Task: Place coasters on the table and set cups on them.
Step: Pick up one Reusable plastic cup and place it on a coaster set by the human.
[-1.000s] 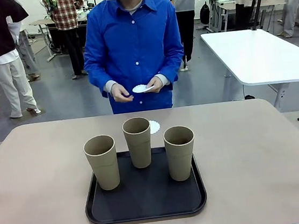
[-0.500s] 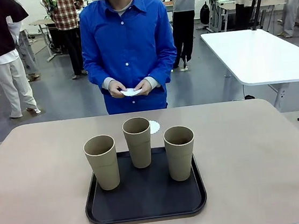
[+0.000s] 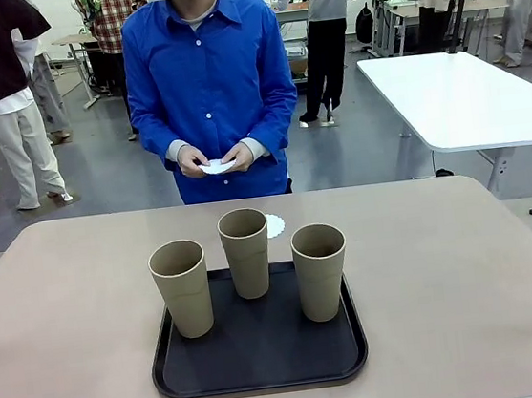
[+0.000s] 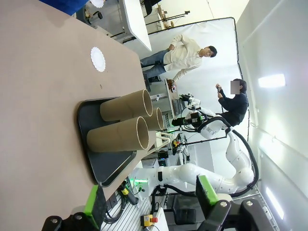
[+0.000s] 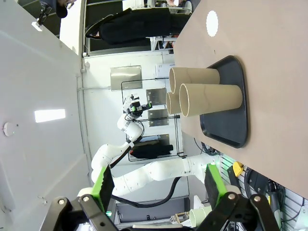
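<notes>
Three tan cups stand upright on the black tray (image 3: 262,370): a left cup (image 3: 181,287), a middle cup (image 3: 246,252) and a right cup (image 3: 320,270). One white lacy coaster (image 3: 276,225) lies flat on the beige table (image 3: 68,318), just behind the middle cup. At the far side, the person's hands hold another coaster (image 3: 216,167) above the table edge. My left gripper (image 4: 149,202) is open and well back from the cups (image 4: 118,139) and the coaster (image 4: 97,59). My right gripper (image 5: 159,187) is open too, far from the cups (image 5: 211,98) and the coaster (image 5: 211,23).
A person in a blue shirt (image 3: 206,81) stands at the far edge of the table. A white table (image 3: 456,96) stands behind on the right. Bare tabletop lies on both sides of the tray and beyond it. Other people stand farther off.
The person has stepped toward picture left, still holding the white coaster in both hands. The cups, the tray and the coaster on the table have not moved.
</notes>
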`<state>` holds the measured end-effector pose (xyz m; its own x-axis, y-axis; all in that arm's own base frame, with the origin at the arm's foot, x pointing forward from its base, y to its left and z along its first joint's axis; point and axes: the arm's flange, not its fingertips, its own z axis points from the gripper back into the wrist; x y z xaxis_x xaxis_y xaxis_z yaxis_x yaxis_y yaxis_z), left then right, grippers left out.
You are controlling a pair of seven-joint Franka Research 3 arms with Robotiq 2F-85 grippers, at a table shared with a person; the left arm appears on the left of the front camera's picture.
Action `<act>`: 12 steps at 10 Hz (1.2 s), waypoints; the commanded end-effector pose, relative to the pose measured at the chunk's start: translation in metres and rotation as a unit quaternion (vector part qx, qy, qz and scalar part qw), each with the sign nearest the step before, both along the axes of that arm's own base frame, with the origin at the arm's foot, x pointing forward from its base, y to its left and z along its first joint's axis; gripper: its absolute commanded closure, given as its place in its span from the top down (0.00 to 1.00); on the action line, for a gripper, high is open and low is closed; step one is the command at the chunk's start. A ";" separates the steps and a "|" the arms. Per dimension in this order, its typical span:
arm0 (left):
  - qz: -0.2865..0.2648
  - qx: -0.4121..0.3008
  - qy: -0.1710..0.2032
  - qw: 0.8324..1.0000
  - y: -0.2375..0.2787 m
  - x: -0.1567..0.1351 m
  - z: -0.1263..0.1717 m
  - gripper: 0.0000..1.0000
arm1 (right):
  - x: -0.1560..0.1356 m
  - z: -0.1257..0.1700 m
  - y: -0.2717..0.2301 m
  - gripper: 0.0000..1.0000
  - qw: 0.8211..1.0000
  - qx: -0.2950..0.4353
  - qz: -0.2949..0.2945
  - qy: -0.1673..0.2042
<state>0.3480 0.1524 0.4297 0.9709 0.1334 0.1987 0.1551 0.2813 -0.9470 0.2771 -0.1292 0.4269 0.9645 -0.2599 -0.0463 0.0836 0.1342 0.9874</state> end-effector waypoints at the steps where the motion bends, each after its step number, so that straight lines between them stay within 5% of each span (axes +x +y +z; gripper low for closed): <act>1: 0.001 -0.002 -0.004 1.000 0.001 -0.001 0.002 1.00 | 0.000 0.001 0.000 1.00 1.000 0.003 -0.002 -0.002; 12: 0.001 -0.002 -0.004 1.000 0.001 -0.001 0.002 1.00 | 0.000 0.001 0.000 1.00 1.000 0.003 -0.002 -0.002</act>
